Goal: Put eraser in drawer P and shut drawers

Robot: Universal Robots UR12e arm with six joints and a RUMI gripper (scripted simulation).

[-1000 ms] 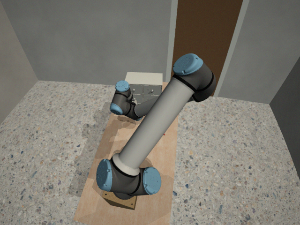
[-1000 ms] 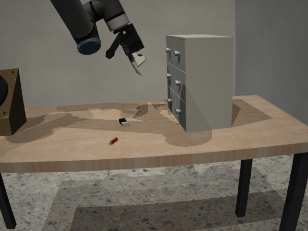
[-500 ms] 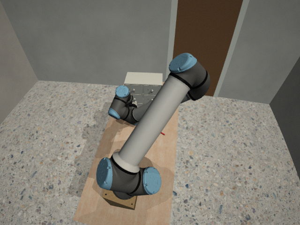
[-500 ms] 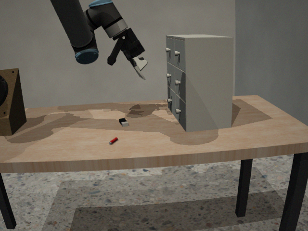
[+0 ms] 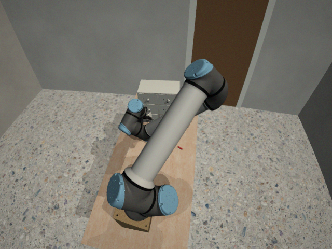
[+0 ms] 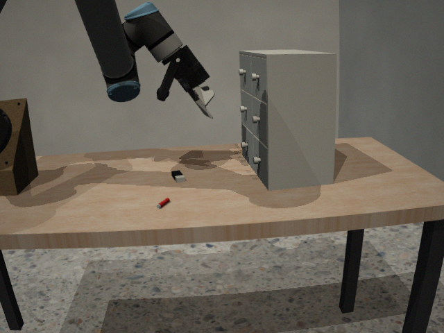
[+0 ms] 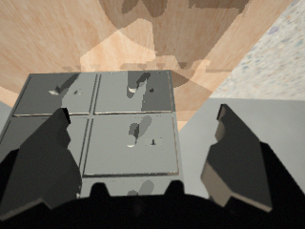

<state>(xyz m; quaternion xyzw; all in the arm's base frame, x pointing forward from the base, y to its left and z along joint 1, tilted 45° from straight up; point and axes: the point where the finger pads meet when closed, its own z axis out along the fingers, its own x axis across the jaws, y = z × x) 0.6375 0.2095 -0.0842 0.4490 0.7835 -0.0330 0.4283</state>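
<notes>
The grey chest [image 6: 286, 118] stands upright at the far end of the table, with all its knobbed drawers shut; it also shows in the top view [image 5: 156, 99]. The eraser [image 6: 178, 175], a black and white block, lies on the table in front of the chest. My gripper [image 6: 186, 98] hangs open and empty in the air, level with the chest's middle drawers and a short way from them. In the wrist view my open fingers frame the drawer fronts [image 7: 131, 143], each with a small knob and a mark too small to read.
A small red cylinder [image 6: 163, 202] lies near the table's front edge; it also shows in the top view [image 5: 179, 147]. My brown base block [image 6: 14, 146] stands at the table's left end. My arm crosses over the table's middle.
</notes>
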